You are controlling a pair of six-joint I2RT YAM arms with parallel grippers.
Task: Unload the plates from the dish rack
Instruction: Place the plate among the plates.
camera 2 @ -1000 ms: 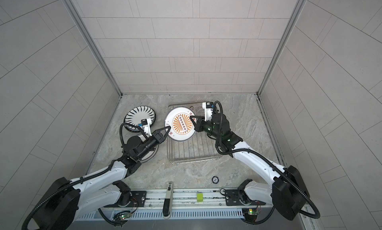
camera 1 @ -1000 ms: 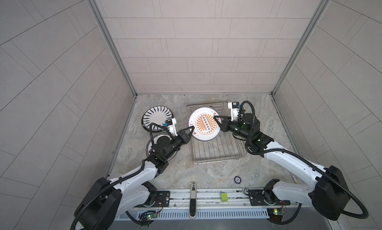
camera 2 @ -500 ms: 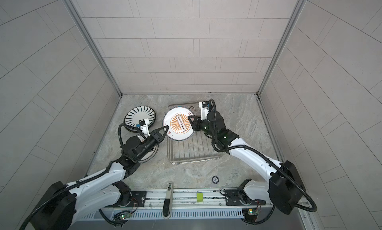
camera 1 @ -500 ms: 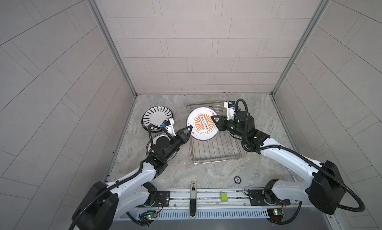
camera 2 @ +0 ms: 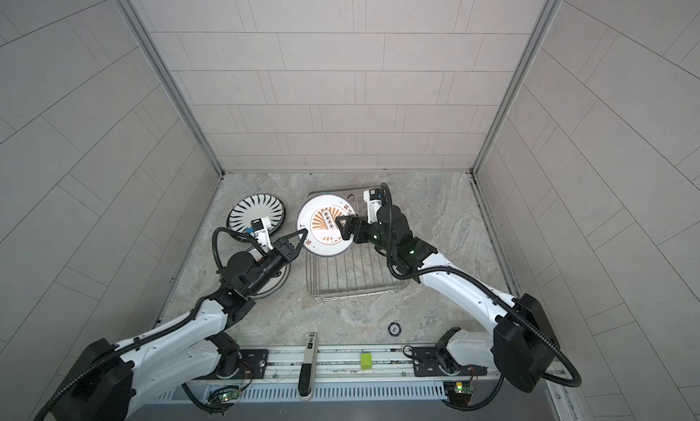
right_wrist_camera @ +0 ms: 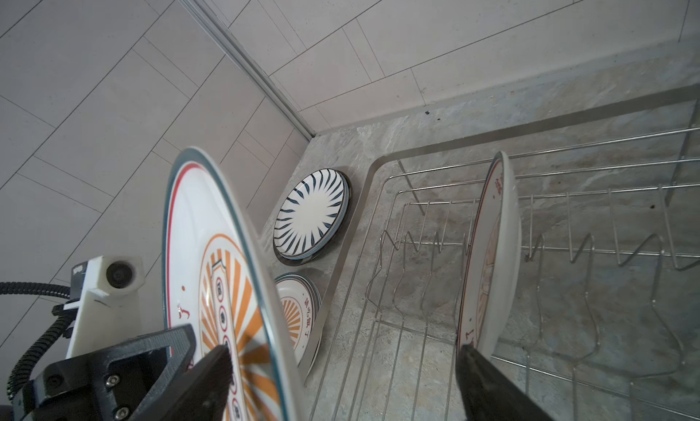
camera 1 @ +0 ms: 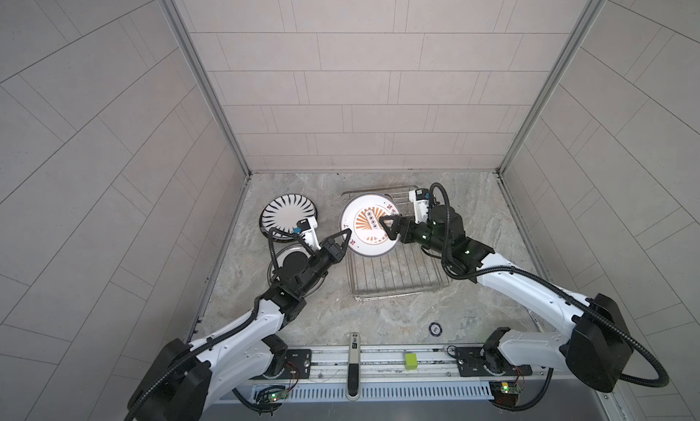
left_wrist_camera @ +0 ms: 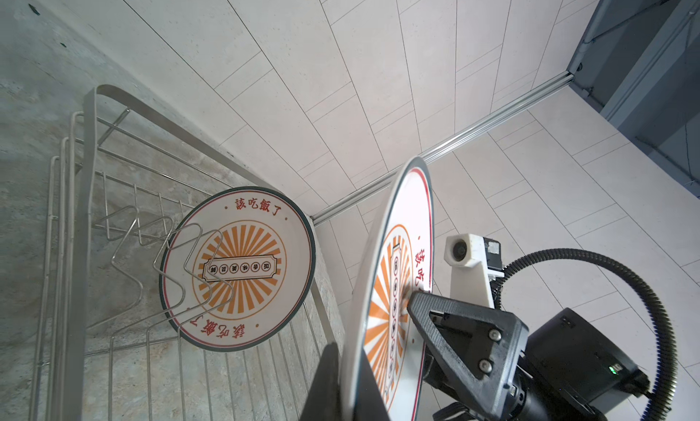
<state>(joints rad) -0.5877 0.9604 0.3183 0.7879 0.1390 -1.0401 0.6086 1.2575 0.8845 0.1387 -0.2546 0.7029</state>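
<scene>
A white plate with an orange sunburst [camera 1: 369, 226] [camera 2: 325, 226] hangs on edge over the dish rack's [camera 1: 397, 282] [camera 2: 352, 282] far left corner. My left gripper [camera 1: 346, 235] [left_wrist_camera: 350, 392] is shut on its rim. My right gripper [camera 1: 390, 229] [right_wrist_camera: 348, 385] stands open, its jaws wide apart on either side of the plate's opposite rim. A matching sunburst plate [left_wrist_camera: 238, 267] [right_wrist_camera: 488, 256] stands upright in the rack's prongs. A black-striped plate [camera 1: 288, 215] [right_wrist_camera: 310, 214] and another sunburst plate [right_wrist_camera: 299, 313] lie on the table left of the rack.
A small black ring [camera 1: 435, 328] lies on the table in front of the rack. A green block [camera 1: 411, 361] and a black-handled tool [camera 1: 354, 366] sit on the front rail. Tiled walls close in the left, right and back sides.
My right gripper has opened and let go of the sunburst plate. The left gripper stays shut on it, and the plate has shifted slightly left.
</scene>
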